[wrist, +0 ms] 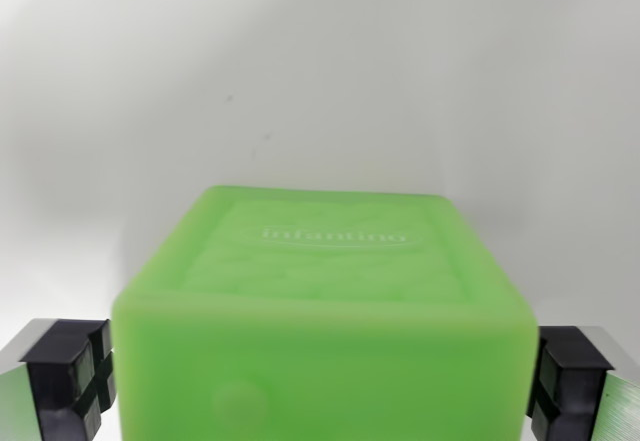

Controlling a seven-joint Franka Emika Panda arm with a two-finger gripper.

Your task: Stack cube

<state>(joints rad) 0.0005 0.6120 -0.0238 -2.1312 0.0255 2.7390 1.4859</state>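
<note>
In the wrist view, a green cube (325,326) fills the lower middle of the picture, close to the camera and partly blurred. Its top face carries a raised oval with the word "infantino". The gripper (322,381) has its jaws on either side of the cube, the black pads (72,373) beside its left and right faces. Behind it lies a plain white bench (320,81).

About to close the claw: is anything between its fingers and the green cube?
Nothing visible. The green cube sits between the claw's black fingers, which flank its sides; whether they touch is unclear. The white surface beyond looks bare.
</note>
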